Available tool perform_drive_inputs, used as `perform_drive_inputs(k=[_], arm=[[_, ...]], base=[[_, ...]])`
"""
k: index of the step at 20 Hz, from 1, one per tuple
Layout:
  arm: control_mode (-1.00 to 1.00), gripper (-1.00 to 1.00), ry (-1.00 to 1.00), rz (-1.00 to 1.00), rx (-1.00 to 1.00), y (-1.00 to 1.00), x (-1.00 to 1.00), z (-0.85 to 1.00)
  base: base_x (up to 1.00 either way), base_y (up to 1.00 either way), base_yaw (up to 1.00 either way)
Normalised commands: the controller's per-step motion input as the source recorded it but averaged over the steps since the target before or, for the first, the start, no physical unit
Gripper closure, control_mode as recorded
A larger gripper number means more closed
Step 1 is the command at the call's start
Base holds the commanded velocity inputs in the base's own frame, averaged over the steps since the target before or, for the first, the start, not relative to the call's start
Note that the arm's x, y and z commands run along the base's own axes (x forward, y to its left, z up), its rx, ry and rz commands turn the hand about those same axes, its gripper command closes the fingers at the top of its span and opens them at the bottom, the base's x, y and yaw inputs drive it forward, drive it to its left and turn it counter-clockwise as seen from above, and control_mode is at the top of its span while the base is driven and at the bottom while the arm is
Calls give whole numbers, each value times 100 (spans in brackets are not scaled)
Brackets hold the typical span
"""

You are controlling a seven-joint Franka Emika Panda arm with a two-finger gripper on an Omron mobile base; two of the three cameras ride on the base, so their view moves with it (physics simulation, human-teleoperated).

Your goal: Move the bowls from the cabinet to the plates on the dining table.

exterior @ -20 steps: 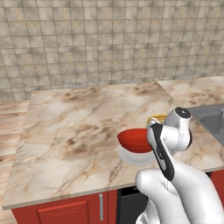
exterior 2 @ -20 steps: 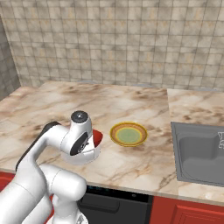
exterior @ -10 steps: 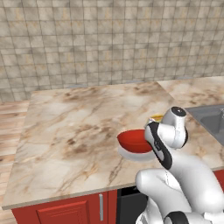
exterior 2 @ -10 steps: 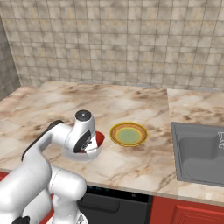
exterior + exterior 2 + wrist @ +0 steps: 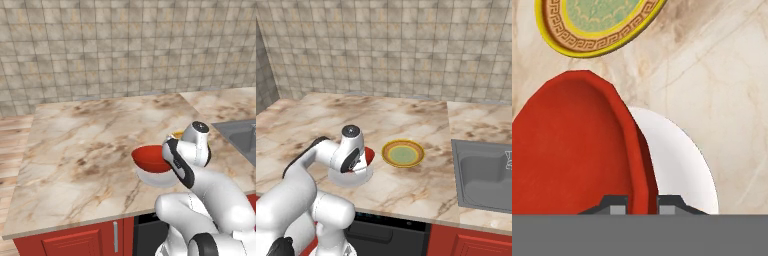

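My gripper [image 5: 641, 204] is shut on the rim of the glossy red bowl [image 5: 572, 155], with one fingertip on each side of the rim. The bowl [image 5: 150, 157] hangs slightly tilted just over the plain white plate [image 5: 159, 180] on the marble dining table [image 5: 85, 145]. I cannot tell whether it touches the plate [image 5: 682, 160]. The yellow-rimmed plate [image 5: 402, 153] with the pale green centre lies bare just beyond, to the right of the white plate [image 5: 351, 179]. The cabinet is out of view.
A steel sink [image 5: 485, 172] is set into the counter at the right. A tiled wall [image 5: 125, 50] runs behind the counter. Red cupboard fronts [image 5: 75, 242] and a black appliance front [image 5: 391, 235] sit below the front edge.
The hand with the red bowl has drifted very slightly over the white plate. The grip is unchanged and both plates stay where they were.
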Motion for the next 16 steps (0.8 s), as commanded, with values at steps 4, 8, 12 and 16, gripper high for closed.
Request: perform_drive_inputs(k=[4, 8, 12, 16], arm=[[-100, 100, -1, 0, 0, 12, -5, -1], [-100, 100, -2, 0, 0, 0, -36, 0], [-100, 100, -11, 0, 0, 0, -47, 0], [-100, 100, -10, 0, 0, 0, -26, -2]], base=[[0, 0, 0], [0, 0, 0], [0, 0, 0], [0, 0, 0]])
